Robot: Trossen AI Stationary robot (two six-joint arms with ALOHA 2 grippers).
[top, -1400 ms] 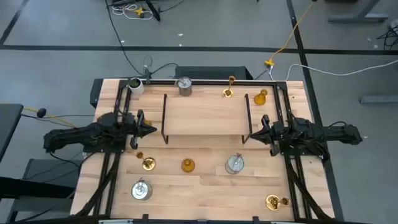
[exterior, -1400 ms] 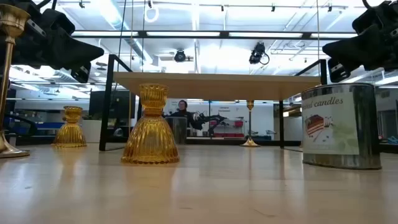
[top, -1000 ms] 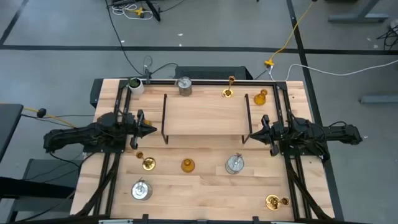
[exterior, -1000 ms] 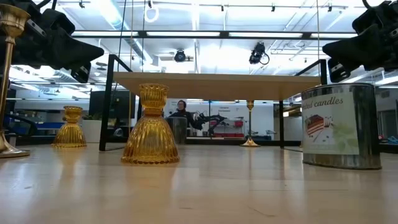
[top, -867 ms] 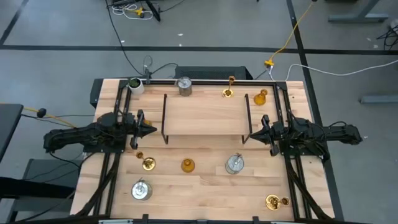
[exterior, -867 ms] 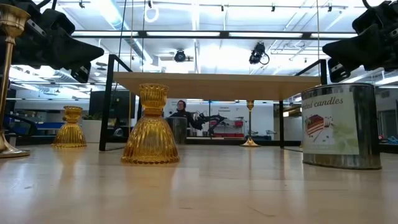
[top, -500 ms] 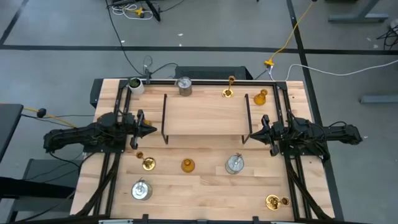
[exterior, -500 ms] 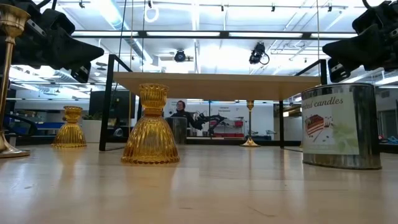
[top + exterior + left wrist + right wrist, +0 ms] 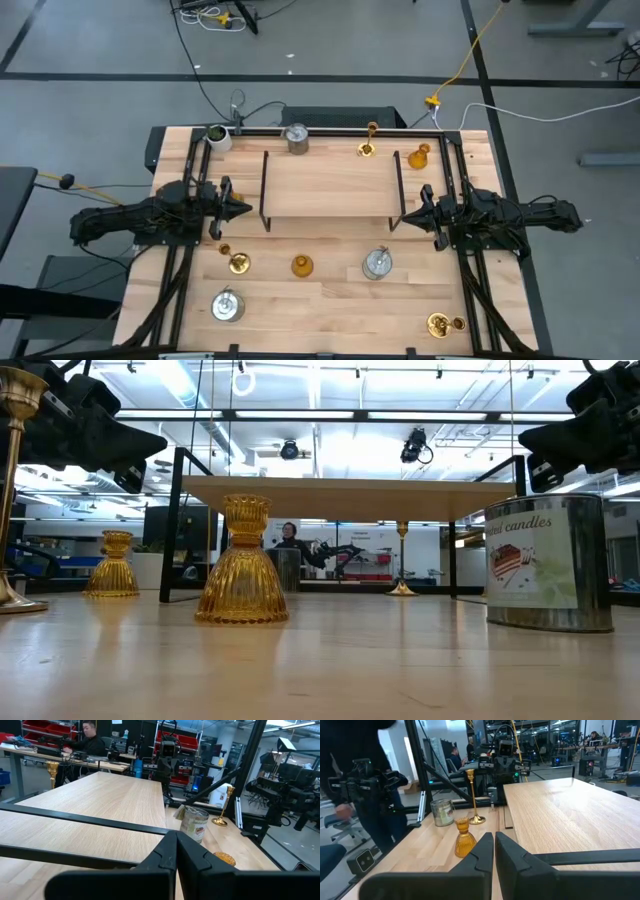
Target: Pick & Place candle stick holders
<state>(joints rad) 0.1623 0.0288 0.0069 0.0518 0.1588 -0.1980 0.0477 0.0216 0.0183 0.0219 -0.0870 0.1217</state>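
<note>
Overhead, the left gripper (image 9: 243, 209) and right gripper (image 9: 402, 219) hover at opposite ends of the wooden rack (image 9: 331, 184), fingers clenched together and holding nothing. Candle stick holders (image 9: 301, 265) stand scattered on the table (image 9: 330, 300): some in front of the rack, others along the far edge behind it.

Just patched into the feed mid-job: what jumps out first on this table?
A wooden rack fills the table's middle, with the left gripper and right gripper poised at its two ends, both shut and empty. Candle holders are scattered around it: an amber holder and a silver can in front, and a tall brass candlestick behind.
</note>
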